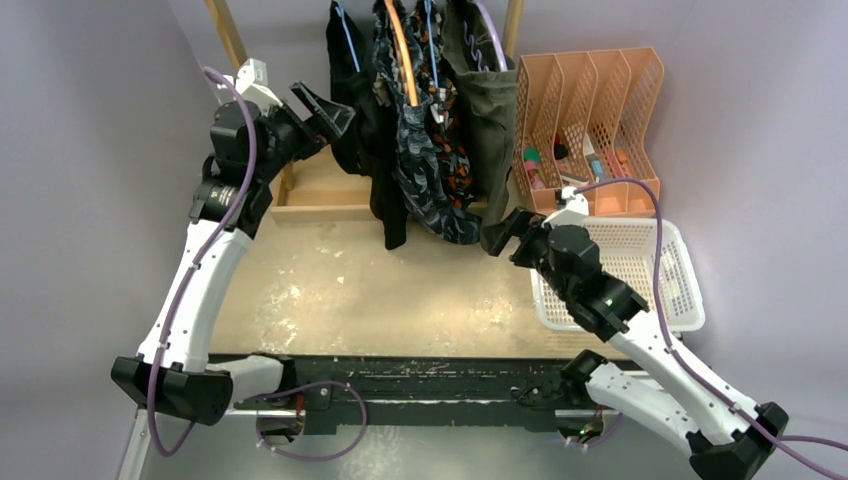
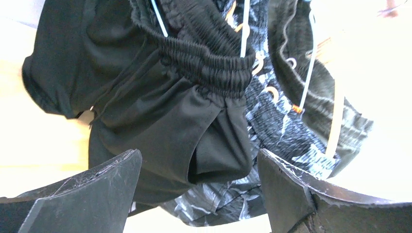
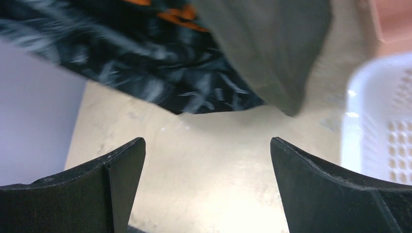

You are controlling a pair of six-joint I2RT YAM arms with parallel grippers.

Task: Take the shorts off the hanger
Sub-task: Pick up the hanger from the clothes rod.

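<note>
Several pairs of shorts hang on hangers at the back: plain black (image 1: 358,120), navy wavy-patterned (image 1: 432,195), orange-blotched (image 1: 456,150) and olive green (image 1: 490,110). My left gripper (image 1: 325,108) is open just left of the black shorts. In the left wrist view its fingers (image 2: 198,154) stand wide before the black shorts (image 2: 160,121), apart from the cloth, with the wavy pair (image 2: 286,131) and the olive pair (image 2: 318,92) behind. My right gripper (image 1: 505,232) is open and empty below the olive hem. The right wrist view has the gripper (image 3: 208,141) over bare table, under the wavy shorts (image 3: 160,73) and olive shorts (image 3: 272,48).
A white basket (image 1: 640,270) sits on the right beside my right arm, and its rim (image 3: 384,126) shows in the right wrist view. An orange file organizer (image 1: 590,110) stands behind it. The wooden rack base (image 1: 320,205) and post (image 1: 225,30) are near my left gripper.
</note>
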